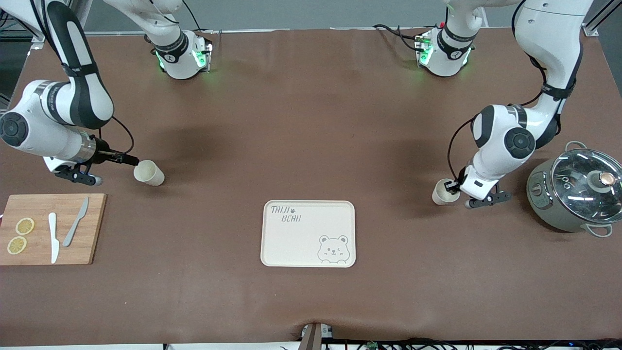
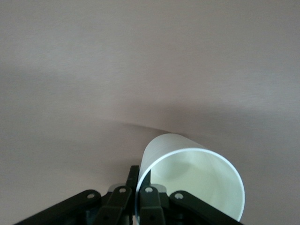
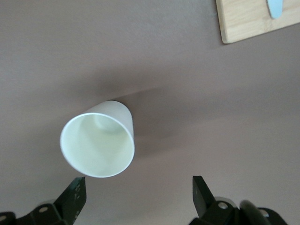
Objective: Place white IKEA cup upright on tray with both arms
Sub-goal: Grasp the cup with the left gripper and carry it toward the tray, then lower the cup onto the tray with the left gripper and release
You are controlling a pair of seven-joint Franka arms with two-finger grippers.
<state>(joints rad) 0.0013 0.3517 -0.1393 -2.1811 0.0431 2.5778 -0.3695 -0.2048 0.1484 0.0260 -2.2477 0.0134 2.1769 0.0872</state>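
Note:
Two white cups are in view. One cup (image 1: 149,172) stands upright on the brown table toward the right arm's end. My right gripper (image 1: 118,171) is higher than its mouth, open and empty. In the right wrist view the cup (image 3: 97,145) stands close to one finger (image 3: 75,197) of the right gripper (image 3: 138,185). My left gripper (image 1: 455,187) is shut on the rim of the other cup (image 1: 442,193), mouth up, toward the left arm's end. It also shows in the left wrist view (image 2: 197,187), with the left gripper (image 2: 139,179) pinching its wall. The cream bear tray (image 1: 291,243) lies empty, nearer the front camera, between the cups.
A wooden cutting board (image 1: 48,209) with lemon slices and two knives lies nearer the front camera than the right gripper; its corner shows in the right wrist view (image 3: 253,21). A grey pot with a glass lid (image 1: 578,189) stands beside the left gripper.

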